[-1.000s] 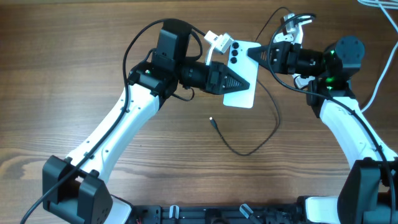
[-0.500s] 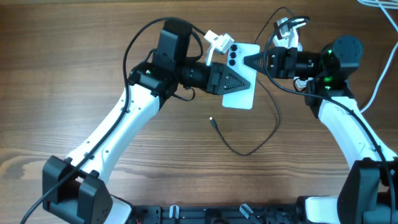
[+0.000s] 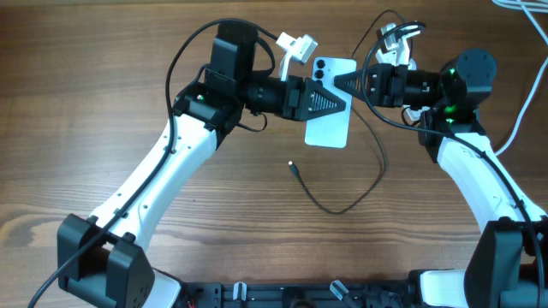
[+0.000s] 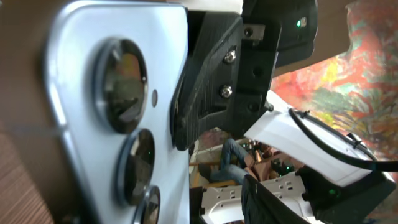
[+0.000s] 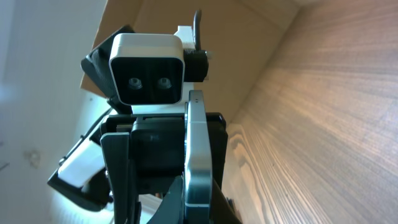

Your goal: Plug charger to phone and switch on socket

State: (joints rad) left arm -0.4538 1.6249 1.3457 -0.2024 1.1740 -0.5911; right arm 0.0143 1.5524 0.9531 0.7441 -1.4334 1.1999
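The phone [image 3: 331,124] hangs above the table, pale back up, with three dark lenses [image 3: 320,74]. My right gripper [image 3: 337,81] is shut on its upper right edge; the right wrist view shows the phone [image 5: 199,155] edge-on between the jaws. My left gripper [image 3: 336,101] is open around the phone from the left, one finger lying over the back. In the left wrist view the phone's back [image 4: 118,112] fills the left side. The charger's black cable [image 3: 342,208] loops on the table, its plug tip [image 3: 291,164] lying free. The socket [image 3: 410,112] sits partly hidden behind my right wrist.
A thick white cord [image 3: 524,94] runs down the far right edge. The cable loop lies on the wood between the arms, below the phone. Both arm bases stand at the front edge.
The right gripper moved left onto the phone's edge. Then the left gripper opened, and the phone barely moved. The cable has not moved.
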